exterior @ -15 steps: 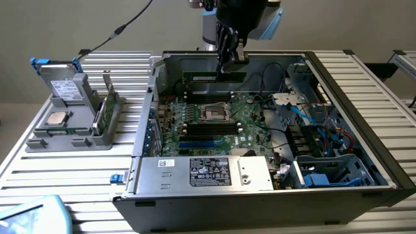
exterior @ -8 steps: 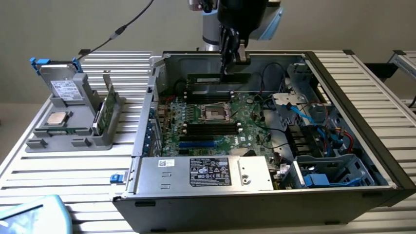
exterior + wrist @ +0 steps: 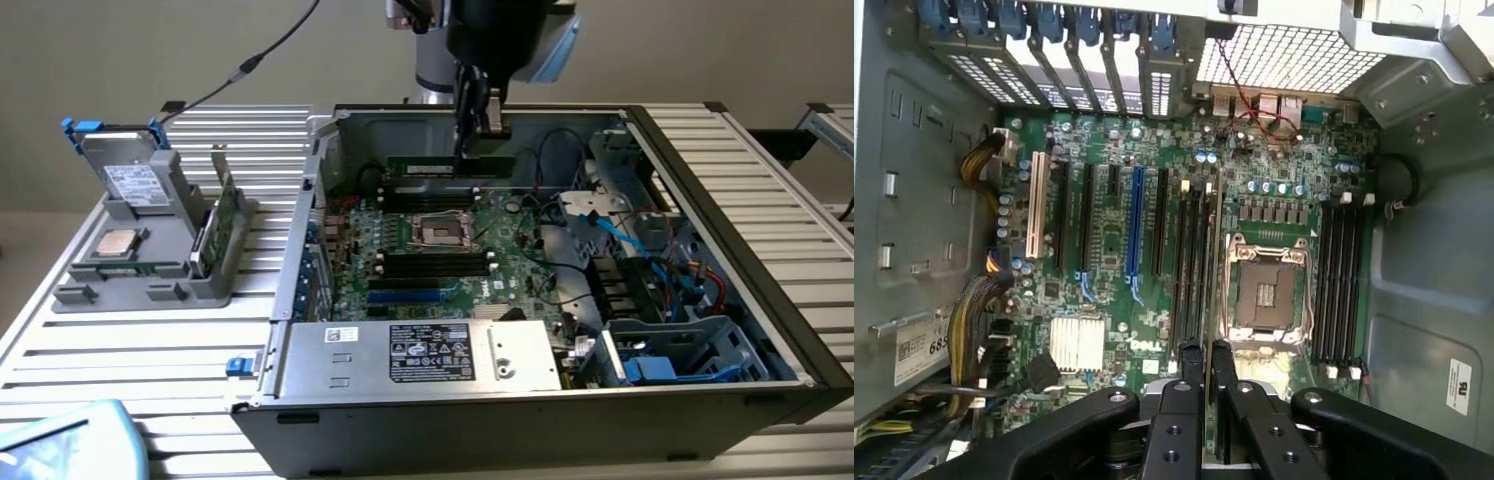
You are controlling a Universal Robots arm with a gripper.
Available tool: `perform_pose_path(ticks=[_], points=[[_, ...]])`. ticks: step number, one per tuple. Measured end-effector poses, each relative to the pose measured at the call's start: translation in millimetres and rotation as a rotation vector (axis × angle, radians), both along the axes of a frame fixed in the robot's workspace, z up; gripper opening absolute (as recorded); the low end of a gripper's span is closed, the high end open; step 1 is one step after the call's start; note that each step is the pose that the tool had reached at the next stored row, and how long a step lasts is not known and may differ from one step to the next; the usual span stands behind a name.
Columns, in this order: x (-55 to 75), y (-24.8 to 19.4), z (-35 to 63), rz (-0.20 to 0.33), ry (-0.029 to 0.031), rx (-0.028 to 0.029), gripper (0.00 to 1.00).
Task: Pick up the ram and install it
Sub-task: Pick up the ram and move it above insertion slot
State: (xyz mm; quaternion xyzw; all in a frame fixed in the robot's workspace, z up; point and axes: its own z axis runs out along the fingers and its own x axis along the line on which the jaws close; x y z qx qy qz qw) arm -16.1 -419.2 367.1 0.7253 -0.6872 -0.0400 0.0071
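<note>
The ram (image 3: pixel 434 166) is a thin dark-green stick with a pale label, hanging level inside the open computer case (image 3: pixel 747 250). My gripper (image 3: pixel 470 150) is shut on its upper edge near the middle. The stick hovers well above the near memory slots, in front of the processor socket (image 3: pixel 441 232). In the wrist view the ram (image 3: pixel 1206 250) appears edge-on as a thin line between my fingers (image 3: pixel 1189 365), running over the black memory slots (image 3: pixel 1189 260) beside the socket (image 3: pixel 1264 290).
A grey holder (image 3: pixel 167 285) at the exterior view's left carries a silver processor chip (image 3: pixel 118 243), a green card (image 3: pixel 220 215) and a drive (image 3: pixel 134 180). The power supply (image 3: pixel 420 355) fills the case front. Cables and a drive cage (image 3: pixel 667 350) crowd the right side.
</note>
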Motion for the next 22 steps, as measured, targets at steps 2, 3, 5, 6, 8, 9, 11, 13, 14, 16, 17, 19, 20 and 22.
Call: perform_pose_path(ticks=[2,3,5,6,8,9,11,13,14,16,17,19,20,22], points=[[-0.3,0.0,-2.3,-0.008,-0.0001,-0.0040,0.14],[-0.5,0.1,-3.4,-0.010,0.0000,-0.0061,0.14],[-0.7,0.5,-5.8,-0.014,-0.0001,-0.0105,0.14],[-0.8,0.9,-7.1,-0.015,-0.0001,-0.0127,0.14],[-1.1,2.7,-9.9,-0.015,-0.0002,-0.0170,0.14],[-1.1,3.9,-11.2,-0.015,-0.0001,-0.0193,0.14],[-1.3,6.8,-14.0,-0.015,-0.0002,-0.0234,0.14],[-1.5,9.4,-16.7,-0.015,-0.0002,-0.0278,0.14],[-1.6,10.7,-18.0,-0.015,-0.0002,-0.0299,0.14],[-1.8,13.4,-20.9,-0.015,-0.0003,-0.0341,0.14],[-1.9,14.6,-22.2,-0.016,-0.0003,-0.0364,0.14],[-2.1,16.7,-23.9,-0.016,-0.0003,-0.0402,0.14],[-2.1,16.9,-23.9,-0.016,-0.0003,-0.0412,0.14],[-2.1,16.9,-23.9,-0.016,-0.0004,-0.0414,0.14]])
